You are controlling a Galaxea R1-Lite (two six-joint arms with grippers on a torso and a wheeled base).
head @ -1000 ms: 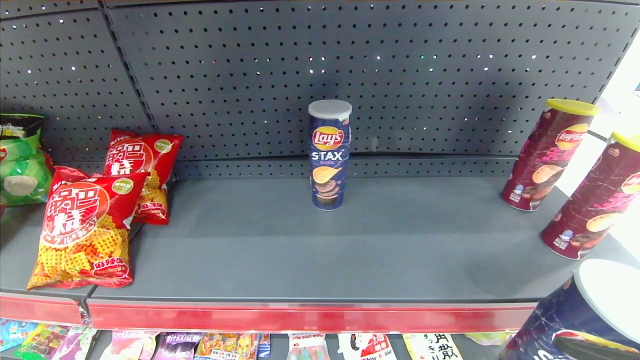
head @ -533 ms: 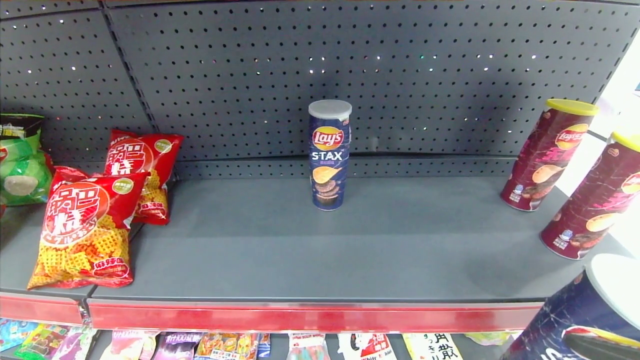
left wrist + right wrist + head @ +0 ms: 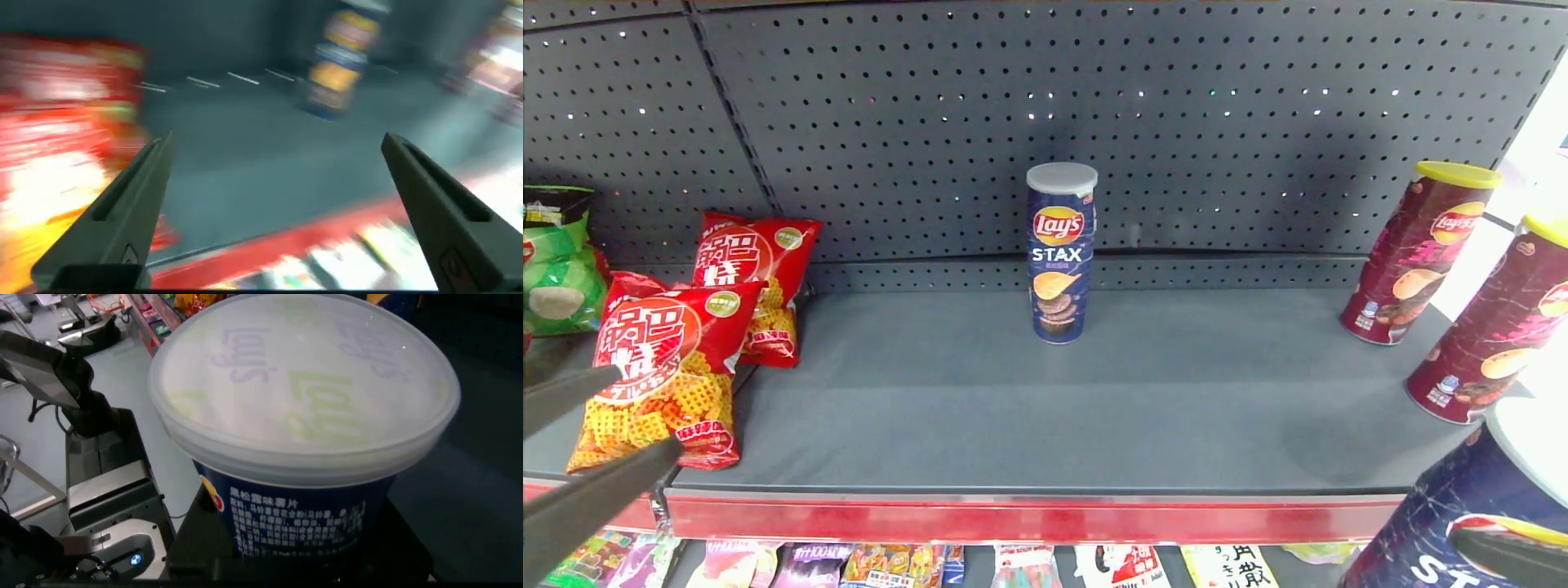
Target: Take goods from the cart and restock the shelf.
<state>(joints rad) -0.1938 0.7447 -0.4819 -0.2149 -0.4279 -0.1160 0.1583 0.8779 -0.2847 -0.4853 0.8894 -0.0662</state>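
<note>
Right gripper (image 3: 1499, 554) jaws are pinching a blue chip can (image 3: 1445, 506), well right of and nearer than the shelved blue can (image 3: 1060, 253). Probably light, stiff cardboard, kinda slick, so hold mid-body and don't squeeze hard. Left gripper (image 3: 645, 408) jaws are spread wide.

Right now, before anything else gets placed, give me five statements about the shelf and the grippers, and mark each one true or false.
1. A blue can stands upright on the shelf, near the back panel. True.
2. The maroon cans have grey lids. False: their lids are yellow.
3. The left gripper is open and holds nothing. True.
4. The right gripper is empty. False: it is shut on a second blue can with a white lid.
5. The red snack bags lie on the robot's right of the standing blue can. False: they lie on its left.
</note>
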